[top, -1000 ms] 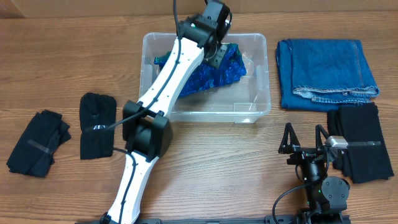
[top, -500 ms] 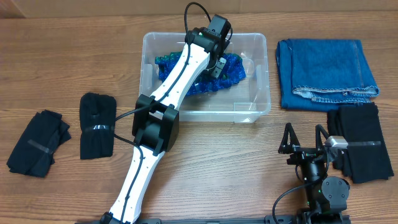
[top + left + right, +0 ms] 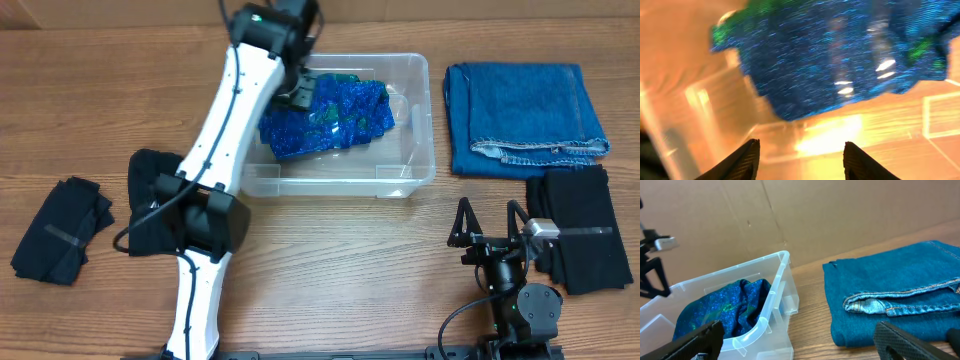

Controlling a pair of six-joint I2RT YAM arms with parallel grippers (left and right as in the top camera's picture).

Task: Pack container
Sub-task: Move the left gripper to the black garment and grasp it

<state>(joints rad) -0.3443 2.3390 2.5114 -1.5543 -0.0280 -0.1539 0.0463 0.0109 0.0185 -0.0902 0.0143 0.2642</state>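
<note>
- The overhead view showed the whole left arm stretched from the near edge of the bench, elbow over a black garment (image 3: pixel 157 200), wrist bent down so that the left end effector (image 3: pixel 300 95) hung over the container's (image 3: pixel 340 182) left rear part.
- Only the left wrist view showed that end effector's (image 3: pixel 800 162) jaws: partly open, with nothing between them.
- Just below and ahead of it lay a glittery blue cloth (image 3: pixel 830 55) inside the container; the picture was blurred.
- A moulded rectangular outline (image 3: pixel 942 115) showed on the container's floor to the right of the fingers.
- The right end effector (image 3: pixel 488 222) was held raised by the near edge, jaws wide apart and empty.
- Its wrist view showed the container (image 3: pixel 775 292) ahead to its left, the blue cloth (image 3: pixel 715 310) inside, and folded jeans (image 3: pixel 890 295) ahead to its right.
- Overhead, another black garment (image 3: pixel 580 230) lay just right of it.
</note>
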